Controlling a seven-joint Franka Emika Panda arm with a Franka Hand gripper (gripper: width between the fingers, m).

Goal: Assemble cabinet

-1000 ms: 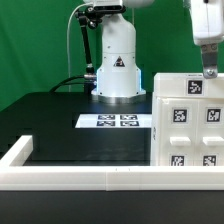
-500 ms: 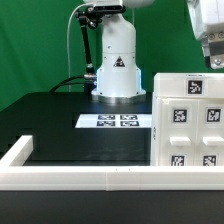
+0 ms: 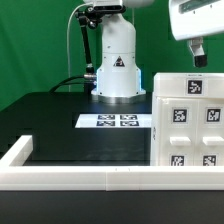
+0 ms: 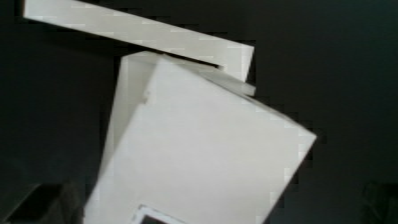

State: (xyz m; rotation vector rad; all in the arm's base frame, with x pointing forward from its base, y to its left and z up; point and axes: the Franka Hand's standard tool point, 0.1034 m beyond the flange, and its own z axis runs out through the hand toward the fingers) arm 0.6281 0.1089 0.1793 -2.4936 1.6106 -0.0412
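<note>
The cabinet (image 3: 188, 122) is a white boxy body with black-and-white tags. It stands on the black table at the exterior view's right. My gripper (image 3: 197, 55) hangs above its top, apart from it and holding nothing that I can see. Only one dark finger tip shows, but the jaws stand fully open. The wrist view looks down on the cabinet's plain white top (image 4: 199, 140), with the edge of one tag (image 4: 160, 214) showing. My fingers do not show clearly there.
The marker board (image 3: 118, 121) lies flat mid-table. The arm's white base (image 3: 116, 68) stands behind it with a black cable. A low white rim (image 3: 80, 178) runs along the table's front and left, and also shows in the wrist view (image 4: 143, 35).
My gripper has turned above the cabinet's top and otherwise barely moved. The cabinet has not moved.
</note>
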